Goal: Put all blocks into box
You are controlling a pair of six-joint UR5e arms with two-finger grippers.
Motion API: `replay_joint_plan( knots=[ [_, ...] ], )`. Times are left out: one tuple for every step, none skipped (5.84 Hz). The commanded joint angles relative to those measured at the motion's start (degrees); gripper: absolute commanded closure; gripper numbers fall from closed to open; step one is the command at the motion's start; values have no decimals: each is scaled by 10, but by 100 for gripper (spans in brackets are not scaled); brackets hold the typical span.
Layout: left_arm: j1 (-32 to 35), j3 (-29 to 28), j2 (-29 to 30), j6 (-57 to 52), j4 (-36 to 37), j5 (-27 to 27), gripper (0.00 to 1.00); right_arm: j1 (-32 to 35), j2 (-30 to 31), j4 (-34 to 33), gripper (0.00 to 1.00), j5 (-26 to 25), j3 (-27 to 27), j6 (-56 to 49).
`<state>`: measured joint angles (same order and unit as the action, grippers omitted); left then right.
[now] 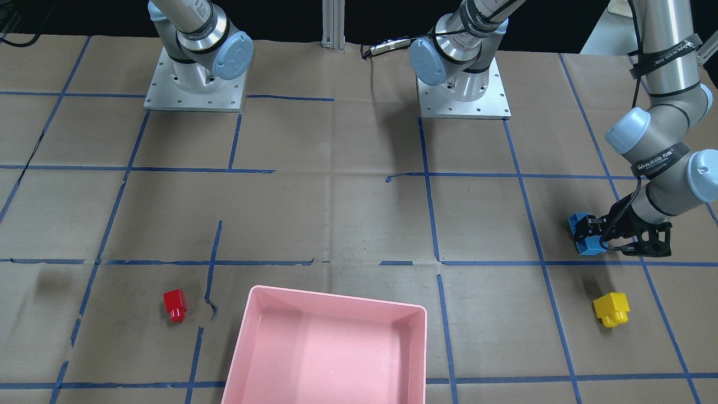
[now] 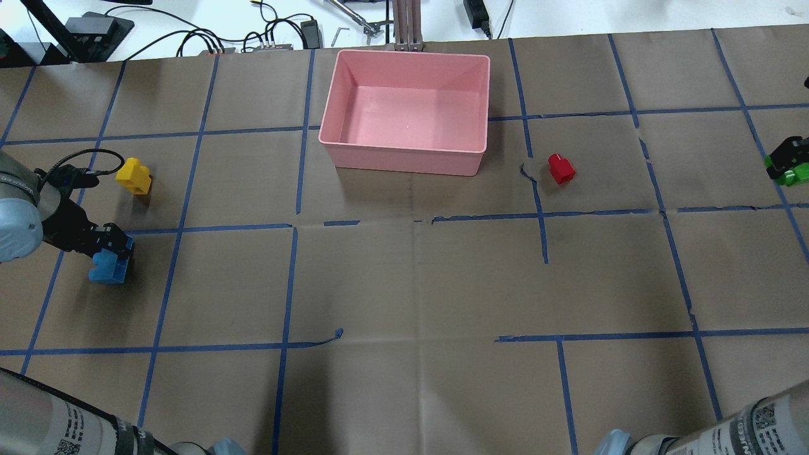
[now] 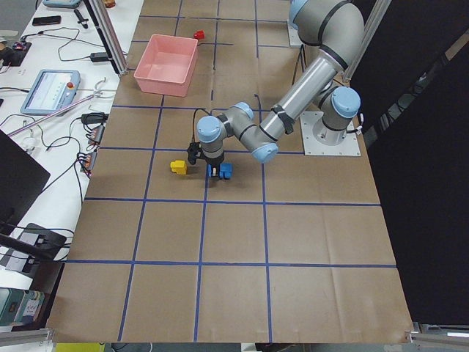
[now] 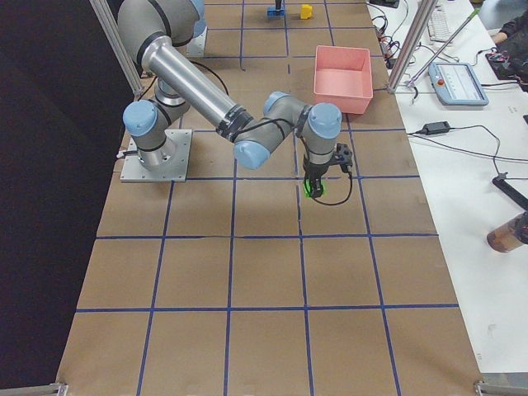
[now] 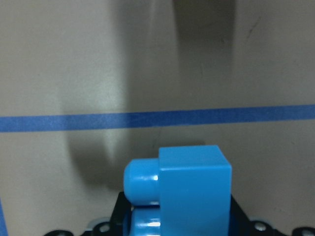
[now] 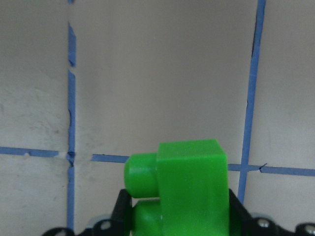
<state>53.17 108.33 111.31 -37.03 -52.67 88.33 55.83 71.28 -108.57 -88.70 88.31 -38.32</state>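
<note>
My left gripper (image 2: pixel 114 249) is shut on the blue block (image 2: pixel 109 268), low over the table at the robot's far left; the block also shows in the front view (image 1: pixel 588 247) and at the bottom middle of the left wrist view (image 5: pixel 189 191). The yellow block (image 2: pixel 134 175) lies just beyond it. My right gripper (image 2: pixel 784 161) is shut on the green block (image 2: pixel 791 175) at the far right edge; the block also shows in the right wrist view (image 6: pixel 192 191). The red block (image 2: pixel 560 169) lies right of the pink box (image 2: pixel 404 158), which holds nothing.
Brown paper with a blue tape grid covers the table (image 2: pixel 417 284). Both arm bases (image 1: pixel 193 84) stand at the robot's side. Cables and devices (image 2: pixel 272 38) lie beyond the far edge behind the box.
</note>
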Motion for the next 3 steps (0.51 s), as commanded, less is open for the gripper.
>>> replay_joint_plan(
  knots=[
    [38,-11,-44,55,-8,-40,100,53,12,104,92,0,-78,81],
    [82,-30,-59,121,-22,-50,100,87,31,121,92,-5,-84,130],
    [145,-63,-67,225,-56,-79,100,119,46,141,92,-6,-84,195]
  ],
)
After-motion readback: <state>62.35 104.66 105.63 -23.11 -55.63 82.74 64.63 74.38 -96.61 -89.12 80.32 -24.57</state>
